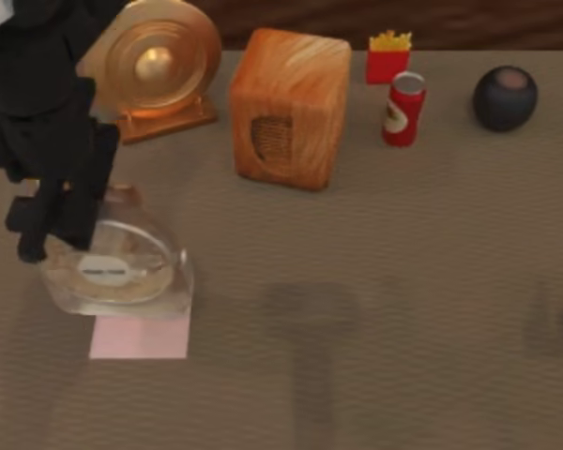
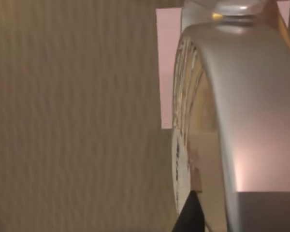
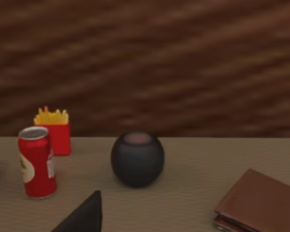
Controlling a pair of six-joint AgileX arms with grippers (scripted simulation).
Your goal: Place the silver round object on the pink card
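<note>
The silver round clock [image 1: 117, 270] is held tilted on edge, dial facing the near side, at the table's left, over the far edge of the pink card [image 1: 141, 337]. The card's near strip shows below the clock. Whether the clock rests on the card or hangs above it I cannot tell. My left gripper [image 1: 61, 236] is shut on the clock's rim from the far left side. The left wrist view is filled by the clock's thick rim [image 2: 246, 111] and cream dial, with the pink card [image 2: 165, 63] beyond and one dark fingertip [image 2: 189, 216] against the dial. My right gripper [image 3: 145, 228] is parked open at the right.
Along the back stand a gold disc on a stand [image 1: 159, 66], a wooden block [image 1: 289, 105], a red fries box [image 1: 388, 56], a red can [image 1: 403, 110] and a dark ball [image 1: 505, 97]. A brown wallet [image 3: 261, 203] lies near the right gripper.
</note>
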